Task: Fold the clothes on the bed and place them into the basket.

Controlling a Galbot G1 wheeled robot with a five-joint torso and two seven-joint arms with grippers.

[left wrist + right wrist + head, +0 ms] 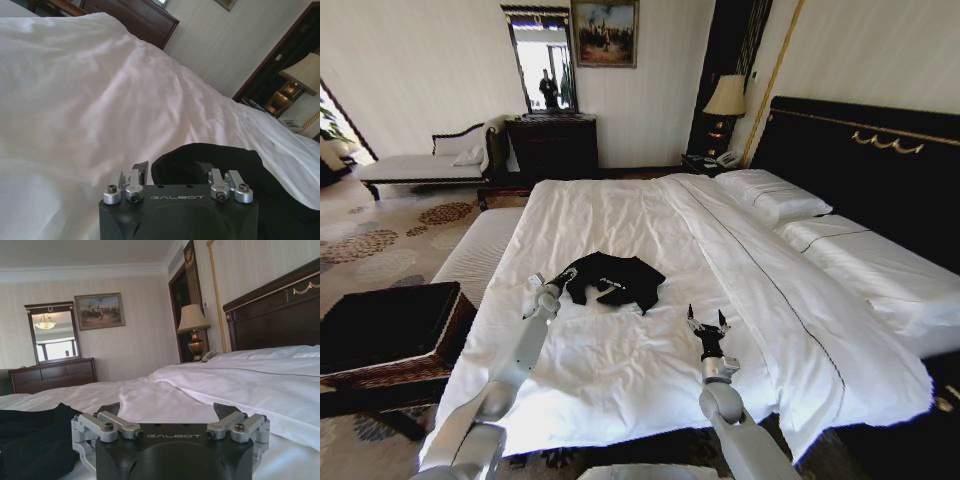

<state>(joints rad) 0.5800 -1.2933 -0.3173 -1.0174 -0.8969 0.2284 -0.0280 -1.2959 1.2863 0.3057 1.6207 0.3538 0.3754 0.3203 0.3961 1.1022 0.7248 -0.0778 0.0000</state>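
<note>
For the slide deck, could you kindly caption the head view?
Left gripper reaches the black T-shirt on the bed; right gripper hovers open nearby; basket waits beside.

the bed carries a crumpled black t-shirt and pillows.

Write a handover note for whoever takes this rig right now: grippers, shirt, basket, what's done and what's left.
Left gripper: open, at the near left edge of the black short-sleeved T-shirt.
Right gripper: open, low over the white duvet of the bed, to the shirt's right, apart from it.
Shirt: crumpled mid-bed, not folded.
Dark brown woven wicker basket: on a dark wooden stand left of the bed.
Left: fold, then place in basket.
</note>
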